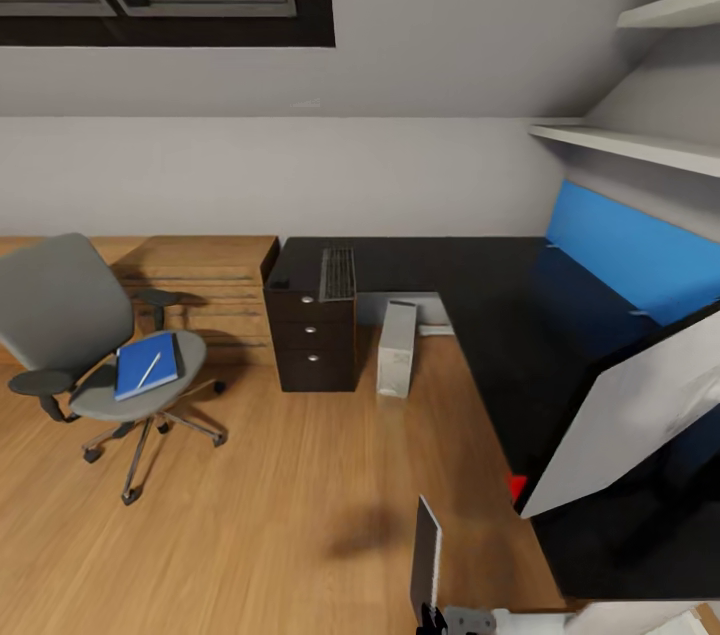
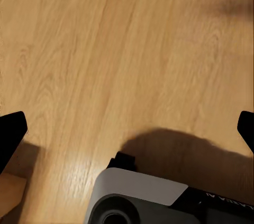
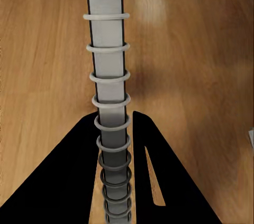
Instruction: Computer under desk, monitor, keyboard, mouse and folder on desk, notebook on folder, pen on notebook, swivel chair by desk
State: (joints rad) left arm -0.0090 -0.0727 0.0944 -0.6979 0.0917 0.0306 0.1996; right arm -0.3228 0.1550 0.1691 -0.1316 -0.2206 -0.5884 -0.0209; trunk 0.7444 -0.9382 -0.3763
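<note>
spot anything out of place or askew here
The monitor on the desk looks tipped, its grey back slanting instead of standing square. The folder and pen lie on the swivel chair seat, not the desk.

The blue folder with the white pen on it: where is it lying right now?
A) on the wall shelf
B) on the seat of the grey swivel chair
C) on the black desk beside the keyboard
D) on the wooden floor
B: in the head view the folder, with the pen across it, lies flat on the seat of the swivel chair, away from the desk.
</note>
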